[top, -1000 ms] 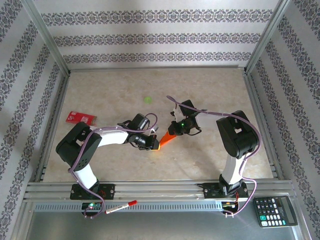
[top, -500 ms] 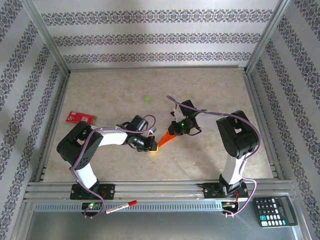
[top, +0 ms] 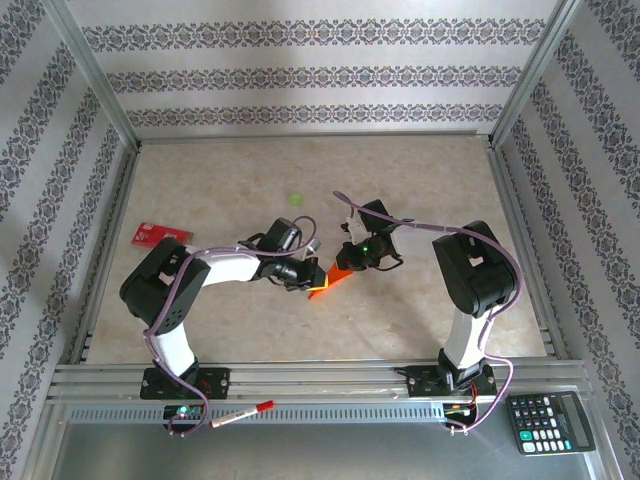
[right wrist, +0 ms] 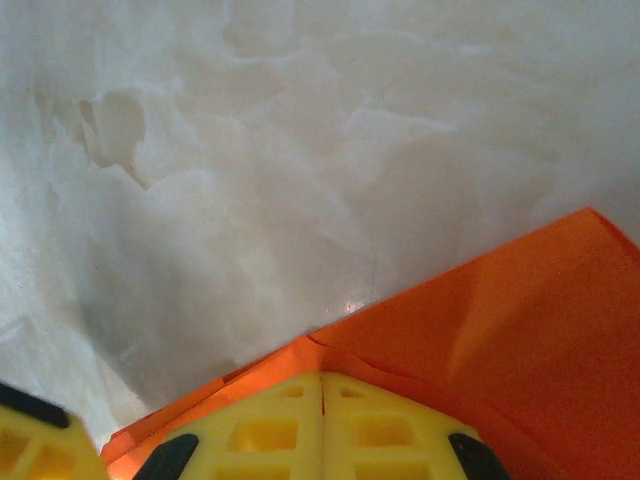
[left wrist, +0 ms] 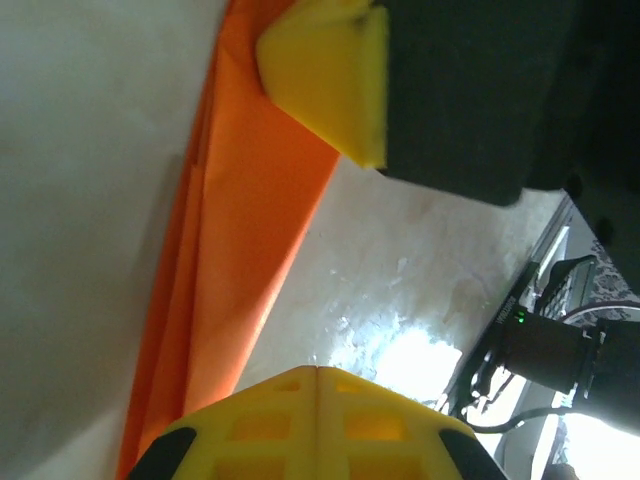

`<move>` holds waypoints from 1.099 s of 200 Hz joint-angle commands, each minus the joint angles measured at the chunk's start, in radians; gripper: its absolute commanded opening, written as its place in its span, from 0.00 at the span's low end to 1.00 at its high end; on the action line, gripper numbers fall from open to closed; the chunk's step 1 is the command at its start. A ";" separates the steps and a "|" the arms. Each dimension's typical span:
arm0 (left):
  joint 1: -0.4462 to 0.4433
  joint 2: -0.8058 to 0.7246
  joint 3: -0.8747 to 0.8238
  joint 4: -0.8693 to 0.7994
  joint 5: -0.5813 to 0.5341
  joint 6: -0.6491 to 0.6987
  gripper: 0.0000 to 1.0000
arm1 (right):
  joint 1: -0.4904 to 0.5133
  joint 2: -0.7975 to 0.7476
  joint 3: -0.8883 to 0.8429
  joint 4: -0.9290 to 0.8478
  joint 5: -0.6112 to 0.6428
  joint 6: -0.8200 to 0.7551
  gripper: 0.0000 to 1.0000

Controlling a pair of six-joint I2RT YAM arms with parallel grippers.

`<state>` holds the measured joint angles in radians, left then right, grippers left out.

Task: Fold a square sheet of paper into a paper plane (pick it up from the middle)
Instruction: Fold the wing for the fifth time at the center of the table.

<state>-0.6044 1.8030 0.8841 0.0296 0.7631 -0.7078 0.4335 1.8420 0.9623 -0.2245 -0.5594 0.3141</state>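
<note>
Kim: Patterned wallpaper walls on three sides, aluminium frame, beige marbled worktop. Overhead view first?

Raj: Overhead: folded bright orange paper, a narrow pointed wedge, lies about mid-worktop, slightly toward the near edge. Left gripper is at its left end, right gripper at its far right end. Both arms bend inward over it. Can't read the fingers from up here.

Kim: Other items?

Raj: Small red card with white print near the left edge. Tiny green spot beyond the paper toward the far edge, apart from it. Black calculator and red-capped pen on the grey ledge in front of the near edge, off the worktop.

Kim: Left wrist?

Raj: Left gripper: yellow fingers together, seam closed. Orange paper runs as a long creased strip along the left, flat on the worktop, passing just beside the fingertips. Can't tell if they touch it. The right gripper's yellow pad, on a black body, sits on the strip's far part.

Kim: Right wrist?

Raj: Right gripper: yellow fingers together, seam closed. Tips are over the orange paper, whose edge runs diagonally from lower left up to the right. Can't tell whether they press on it. Marbled worktop beyond. Yellow corner piece at bottom left, can't tell whose.
</note>
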 commanded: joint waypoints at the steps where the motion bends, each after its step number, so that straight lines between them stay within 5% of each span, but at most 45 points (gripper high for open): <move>1: 0.013 0.044 0.029 -0.040 -0.031 0.042 0.00 | -0.016 0.056 -0.021 -0.081 0.112 -0.023 0.01; 71: 0.020 0.076 -0.012 -0.108 -0.096 0.094 0.00 | 0.004 -0.072 0.034 -0.064 -0.012 0.030 0.08; 135: 0.022 0.085 -0.055 -0.067 -0.097 0.062 0.00 | 0.090 -0.244 -0.190 0.122 0.010 0.246 0.08; 220: 0.023 0.093 -0.060 -0.093 -0.108 0.080 0.00 | 0.096 -0.115 -0.192 0.209 0.016 0.265 0.04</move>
<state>-0.5953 1.8568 0.8696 0.0532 0.7406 -0.6518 0.5468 1.6867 0.7567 -0.0330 -0.5594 0.5850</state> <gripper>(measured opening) 0.044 0.049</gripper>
